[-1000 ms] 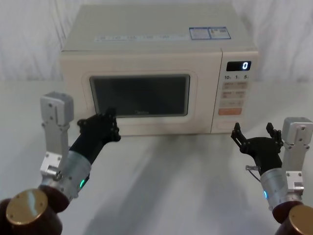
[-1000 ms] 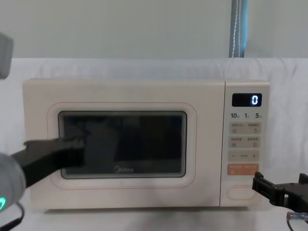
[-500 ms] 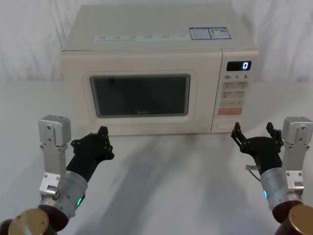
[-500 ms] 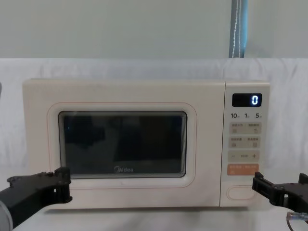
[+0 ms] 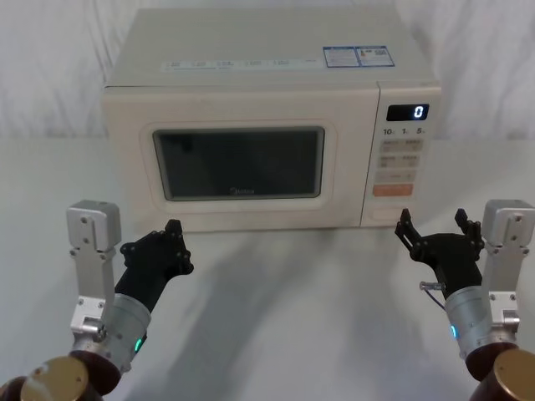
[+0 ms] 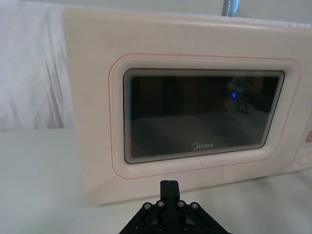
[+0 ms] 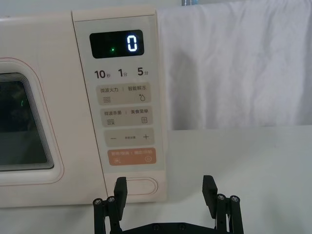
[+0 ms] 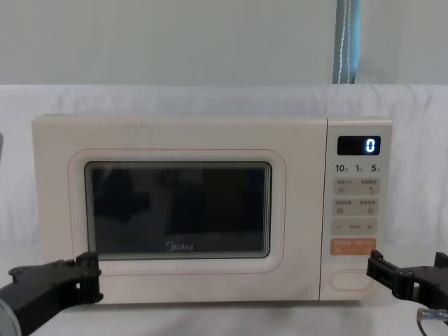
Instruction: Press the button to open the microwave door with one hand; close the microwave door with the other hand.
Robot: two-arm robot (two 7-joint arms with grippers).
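The cream microwave (image 5: 251, 79) stands at the back of the table, its display reading 0. The microwave door (image 5: 238, 163) with the dark window is flush with the front, also visible as the door (image 6: 200, 117). The wide cream button (image 7: 141, 186) sits at the bottom of the keypad panel, under the orange key. My right gripper (image 5: 432, 224) hovers open just in front of the button (image 8: 348, 281) without touching it. My left gripper (image 5: 171, 242) is shut and empty, low over the table in front of the door's lower left corner, apart from it.
The keypad panel (image 7: 124, 122) holds small keys and an orange key (image 7: 131, 156). The white table is bare in front of the microwave and between the two arms. A white draped backdrop (image 7: 234, 68) hangs behind.
My left gripper has pulled back from the door window, down and toward me, then settled. The door stays closed. The right gripper has not moved.
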